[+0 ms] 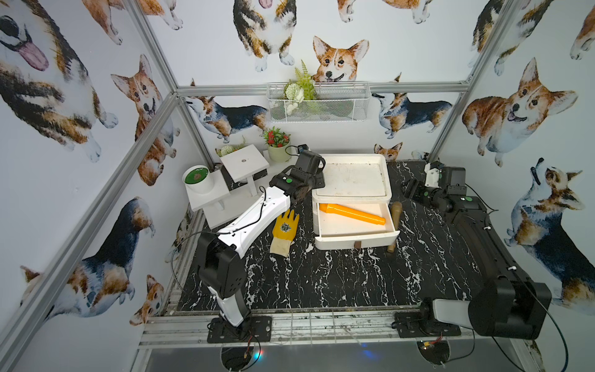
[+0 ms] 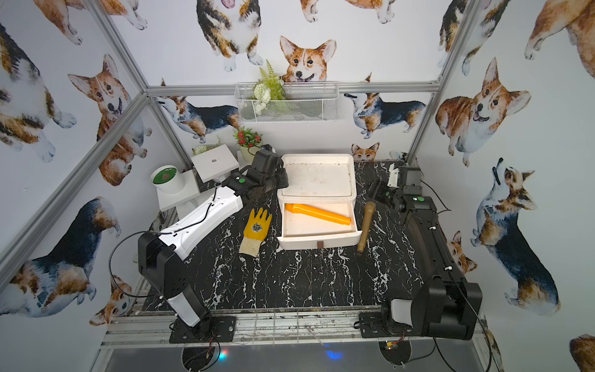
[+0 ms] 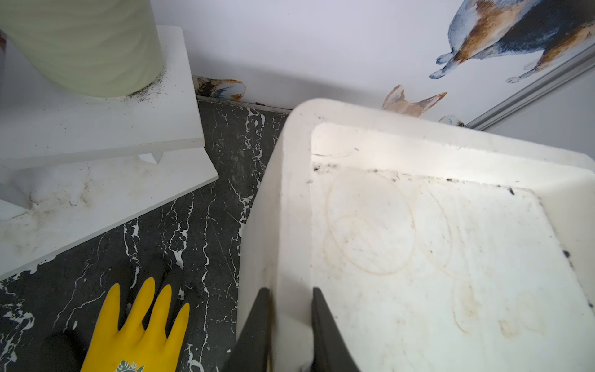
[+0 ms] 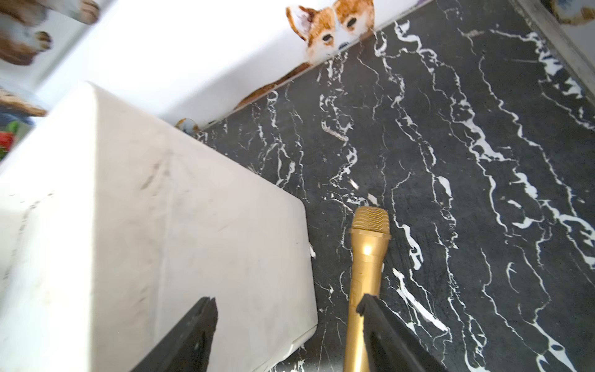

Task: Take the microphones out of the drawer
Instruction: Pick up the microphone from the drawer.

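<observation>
1. Two jaws of the right gripper (image 4: 286,302) stand wide apart; the left gripper (image 3: 289,293) pinches the left rim of the cabinet (image 3: 283,193).
2. Gold microphone (image 4: 367,257), mesh head far, lies on the bare marble table (image 2: 322,280), just right of the open drawer (image 2: 318,240).

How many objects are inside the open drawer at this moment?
1. An orange microphone lies diagonally in the open drawer. The gold microphone lies outside it, on the table beside it. The drawer's back part is under the cabinet, so something may be hidden there.
</observation>
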You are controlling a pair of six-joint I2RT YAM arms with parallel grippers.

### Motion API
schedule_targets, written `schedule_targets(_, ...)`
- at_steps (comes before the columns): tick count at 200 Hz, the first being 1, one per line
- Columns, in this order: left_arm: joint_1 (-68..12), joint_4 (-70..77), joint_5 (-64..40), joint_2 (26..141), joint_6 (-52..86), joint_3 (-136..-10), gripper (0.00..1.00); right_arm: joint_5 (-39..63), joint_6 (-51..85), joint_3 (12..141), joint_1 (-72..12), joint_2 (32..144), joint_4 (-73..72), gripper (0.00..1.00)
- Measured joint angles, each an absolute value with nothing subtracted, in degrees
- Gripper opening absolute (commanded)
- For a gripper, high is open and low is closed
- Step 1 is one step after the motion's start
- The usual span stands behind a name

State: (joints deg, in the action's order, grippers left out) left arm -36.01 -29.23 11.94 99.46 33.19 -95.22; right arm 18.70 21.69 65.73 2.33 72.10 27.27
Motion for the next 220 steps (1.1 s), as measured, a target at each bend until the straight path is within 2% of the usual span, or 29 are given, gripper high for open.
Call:
schedule_targets(57,-35.77,-30.13,11.16,100.12,32.27,-96.29,0.00,27.79,19.05,67.75,0.43,63.48,27.75,0.77)
schedule_targets(119,-35.59,-30.61,10.81,100.31,31.70,-96.71,0.00,30.96,11.20,72.62,-15.11,62.43,36.23,0.73)
schedule_targets(164,-35.38,-30.74,10.48,100.40,31.64,-96.82,0.00,27.90,5.96,77.21,-25.56,68.36,43.68,0.72)
schedule_targets(220,-35.27,-30.74,10.35,100.29,31.29,-96.75,0.00,24.18,1.15,82.19,-31.11,77.23,50.96,0.71)
